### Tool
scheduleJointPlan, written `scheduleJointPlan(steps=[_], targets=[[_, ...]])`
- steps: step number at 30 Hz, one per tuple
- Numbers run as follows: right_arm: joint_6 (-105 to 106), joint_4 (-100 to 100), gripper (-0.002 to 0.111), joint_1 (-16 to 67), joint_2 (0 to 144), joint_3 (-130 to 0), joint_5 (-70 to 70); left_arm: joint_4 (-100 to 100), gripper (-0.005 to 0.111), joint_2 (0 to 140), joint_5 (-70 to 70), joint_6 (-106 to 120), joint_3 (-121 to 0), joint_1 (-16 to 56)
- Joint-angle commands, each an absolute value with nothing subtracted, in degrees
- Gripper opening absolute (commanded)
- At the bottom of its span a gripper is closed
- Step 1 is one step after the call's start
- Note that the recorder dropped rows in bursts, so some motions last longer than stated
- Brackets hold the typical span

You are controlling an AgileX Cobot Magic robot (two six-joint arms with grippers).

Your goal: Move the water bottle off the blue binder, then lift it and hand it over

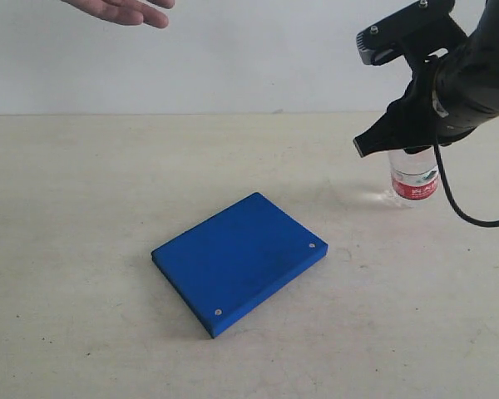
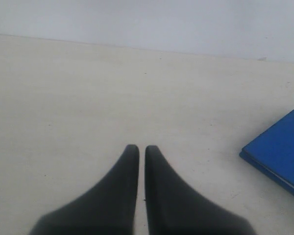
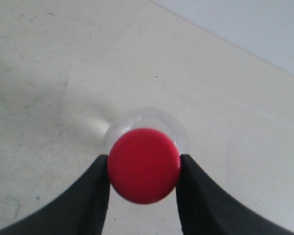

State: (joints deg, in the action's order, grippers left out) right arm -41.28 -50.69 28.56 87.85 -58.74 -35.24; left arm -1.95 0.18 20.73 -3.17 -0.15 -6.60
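The water bottle stands upright on the table, off to the right of the blue binder. My right gripper comes down over the bottle's top. In the right wrist view my right gripper is partly open at the red cap, with one black finger to each side of it. The binder lies flat with nothing on it, and its two rivets show near the front edge. A corner of the binder appears in the left wrist view. My left gripper is shut over bare table, holding nothing.
A person's open hand reaches in at the top left of the exterior view. The beige table ends at a white wall behind. A black cable loops down from the right arm beside the bottle.
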Motion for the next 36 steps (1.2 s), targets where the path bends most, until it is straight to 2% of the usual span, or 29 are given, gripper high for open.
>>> scheduleJointPlan(steps=[1, 4, 18, 30, 33, 36], targets=[[-46.15, -54.99, 0.038, 28.57, 87.40, -59.05, -35.72, -2.05, 0.005, 0.00, 20.63, -2.97, 0.00, -6.18], [-52.41, -60.78, 0.038, 28.57, 87.40, -59.05, -38.10, -2.05, 0.005, 0.00, 20.63, -2.97, 0.00, -6.18], [-57.49, -62.24, 0.038, 28.57, 87.16, -59.05, -38.11, -2.05, 0.005, 0.00, 20.63, -2.97, 0.00, -6.18], [-51.85, -51.80, 0.037, 34.62, 82.02, -59.05, -16.39, -2.05, 0.005, 0.00, 20.63, -2.97, 0.00, -6.18], [-49.84, -46.57, 0.030, 36.65, 83.76, -57.90, -16.51, -2.05, 0.005, 0.00, 20.63, -2.97, 0.00, -6.18], [-49.26, -45.09, 0.012, 37.83, 86.22, -55.14, -16.51, -2.05, 0.005, 0.00, 20.63, -2.97, 0.00, -6.18]])
